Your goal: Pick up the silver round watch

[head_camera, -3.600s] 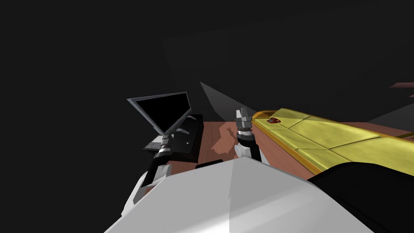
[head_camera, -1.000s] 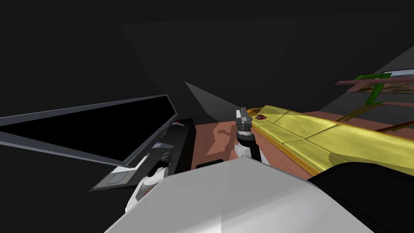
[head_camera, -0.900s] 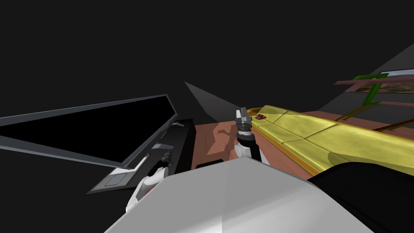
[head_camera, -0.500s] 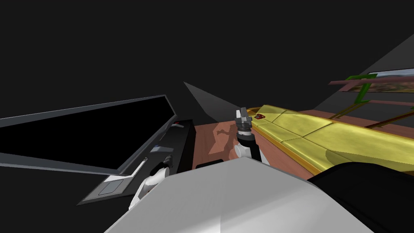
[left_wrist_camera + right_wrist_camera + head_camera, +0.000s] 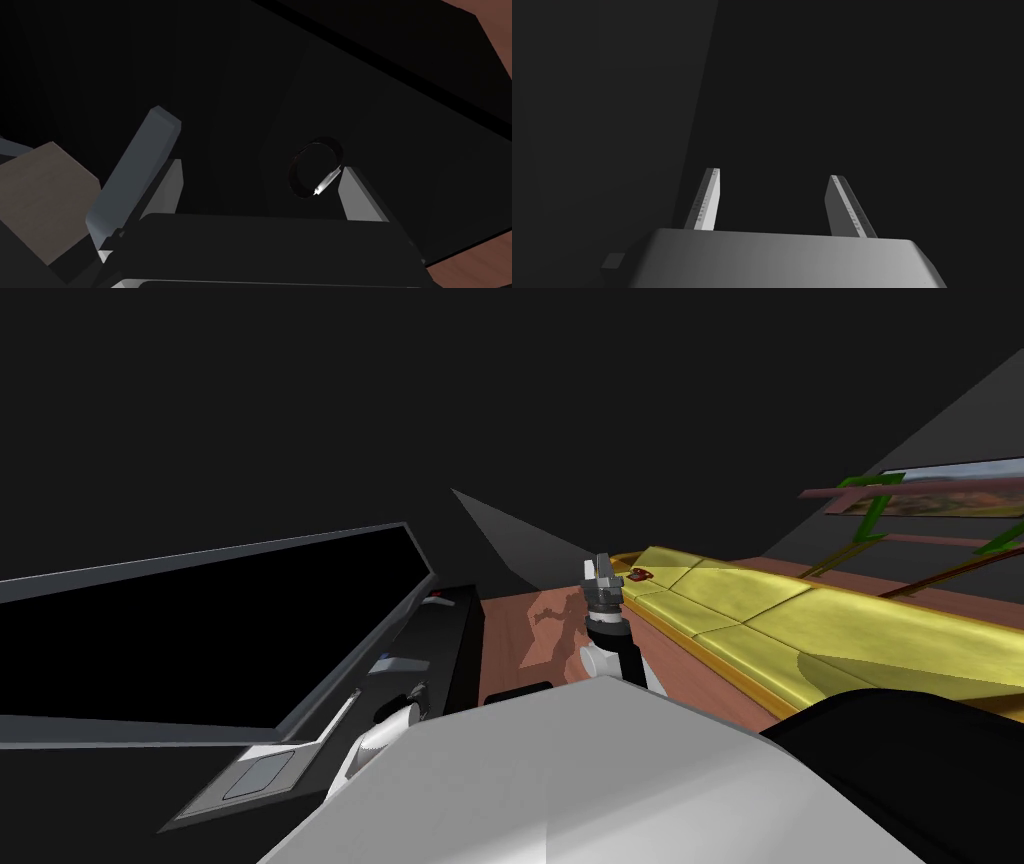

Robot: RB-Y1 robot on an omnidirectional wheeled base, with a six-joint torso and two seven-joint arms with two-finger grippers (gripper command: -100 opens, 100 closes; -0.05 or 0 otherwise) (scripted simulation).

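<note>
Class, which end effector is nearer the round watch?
Left. The left end effector hangs open with the watch at one fingertip; the right end effector stands by the yellow sofa, away from it.

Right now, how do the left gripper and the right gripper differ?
The left gripper hangs low over the black cabinet; the right gripper points up near the yellow sofa. The watch lies between the left gripper's fingers; nothing lies between the right gripper's. Both are open.
</note>
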